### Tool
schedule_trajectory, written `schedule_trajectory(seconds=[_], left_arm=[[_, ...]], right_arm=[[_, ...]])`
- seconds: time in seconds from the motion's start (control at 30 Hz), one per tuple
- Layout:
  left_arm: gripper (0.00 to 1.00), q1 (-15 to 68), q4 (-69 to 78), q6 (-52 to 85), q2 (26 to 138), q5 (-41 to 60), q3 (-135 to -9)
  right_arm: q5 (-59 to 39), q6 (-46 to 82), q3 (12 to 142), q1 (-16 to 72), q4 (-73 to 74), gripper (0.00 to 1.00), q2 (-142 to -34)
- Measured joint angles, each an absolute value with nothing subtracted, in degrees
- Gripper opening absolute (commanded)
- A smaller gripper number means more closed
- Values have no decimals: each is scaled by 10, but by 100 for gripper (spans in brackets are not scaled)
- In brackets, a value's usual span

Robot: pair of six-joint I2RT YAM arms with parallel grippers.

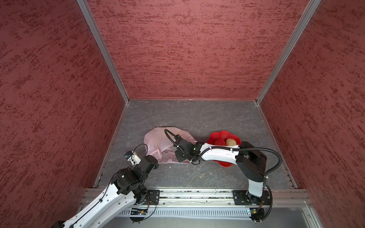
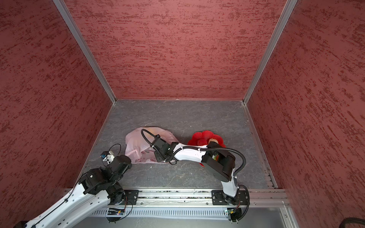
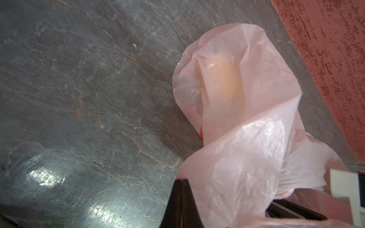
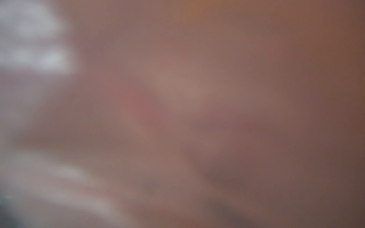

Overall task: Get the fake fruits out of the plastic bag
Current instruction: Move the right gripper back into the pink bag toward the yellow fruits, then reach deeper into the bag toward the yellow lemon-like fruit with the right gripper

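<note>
Centre of both top views: plastic bag (image 1: 156,139), pale pink and crumpled, lying on the grey marbled desk (image 1: 197,116), mouth and loop handles toward the lower edge of the frame. At the bag's lower-left corner in the top views, left gripper (image 3: 182,189), mostly hidden there under its own wrist. In the left wrist view, black fingers pressed together with no gap, pinching the edge of the film, a raised fold of it draped past the fingertips. From the right side of the frame, right gripper (image 1: 180,157) reaching across and sunk into the bag's mouth, fingertips buried under the film. Right wrist view only a pinkish-brown blur, so cannot tell how wide the jaws stand or whether anything sits between them. Through the film at the bag's far, closed end, in the upper middle of the left wrist view, yellow-orange shape (image 3: 230,79); cannot tell which of the fake fruits. Right of the bag and near it, red flower-shaped plate (image 1: 215,135), partly covered by the right arm. Two fruits out of the bag and lying in the plate side by side: red ball (image 1: 219,142) on the left, beige ball (image 1: 230,141) just beside it on the right.
</note>
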State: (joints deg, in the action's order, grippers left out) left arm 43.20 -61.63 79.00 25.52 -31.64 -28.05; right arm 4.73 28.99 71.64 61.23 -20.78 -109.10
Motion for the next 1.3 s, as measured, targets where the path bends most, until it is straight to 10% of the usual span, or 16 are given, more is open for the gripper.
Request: schedule_trajectory(seconds=[1.3], left_arm=[[0, 445, -580, 775, 247, -332, -326]], right_arm=[[25, 163, 757, 643, -214, 38, -1092]])
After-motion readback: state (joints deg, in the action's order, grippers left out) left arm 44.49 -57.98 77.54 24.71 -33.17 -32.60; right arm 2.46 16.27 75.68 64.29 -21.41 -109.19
